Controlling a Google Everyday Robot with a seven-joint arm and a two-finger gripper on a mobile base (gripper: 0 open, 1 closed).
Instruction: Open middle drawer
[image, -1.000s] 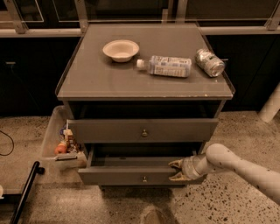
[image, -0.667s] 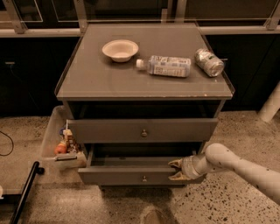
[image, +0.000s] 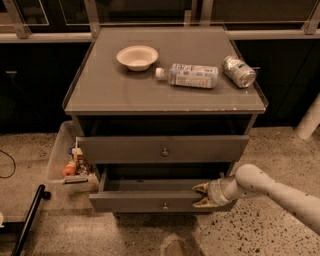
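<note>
Claw (image: 201, 195), fingers spread, seemingly straddles the front edge of the lower drawer (image: 140, 201) near its right corner; top drawer (image: 125, 149) lies just above, under the surface (image: 100, 95), long axis left-to-right, front facing the camera.

Cabinet top (image: 110, 90): white bowl (image: 137, 56), lying bottle (image: 192, 75), tipped can (image: 239, 71) (hand (image: 202, 195) low, at the middle drawer (image: 145, 201) front).

- Gripper (image: 202, 195) at 5 o'clock, at the middle drawer's (image: 145, 202) right front edge.
- Top drawer (image: 125, 149) just above, slightly out.
- Bowl (image: 137, 56), bottle (image: 192, 75) and can (image: 239, 71) on top (image: 110, 92), toward 12 o'clock.
</note>
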